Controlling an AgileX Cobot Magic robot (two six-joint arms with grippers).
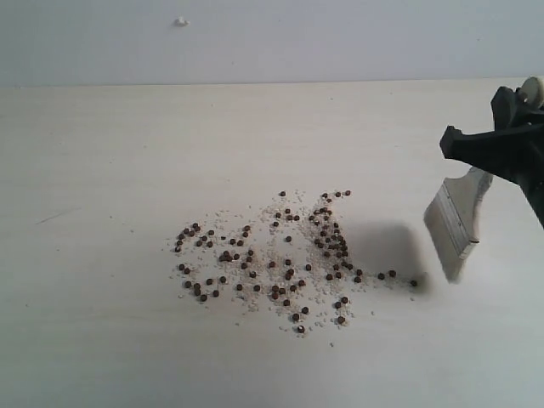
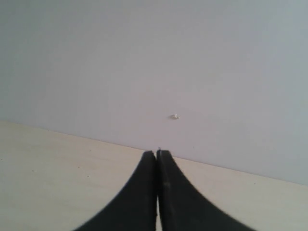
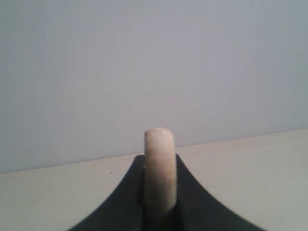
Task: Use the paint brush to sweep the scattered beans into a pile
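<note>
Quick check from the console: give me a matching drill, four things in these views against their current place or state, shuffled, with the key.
Things:
1. beans
2. paint brush
3. left gripper
4. right gripper

Place or state:
A. shut on the brush's handle
B. scattered over the middle of the table
C. shut, holding nothing
D. bristles pointing down, to the right of the scatter

Pairs: 1-B, 2-D, 3-C, 4-A

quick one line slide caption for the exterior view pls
Right gripper holding a wide flat wooden-handled paint brush just right of scattered small dark reddish-brown beans on a pale table
</note>
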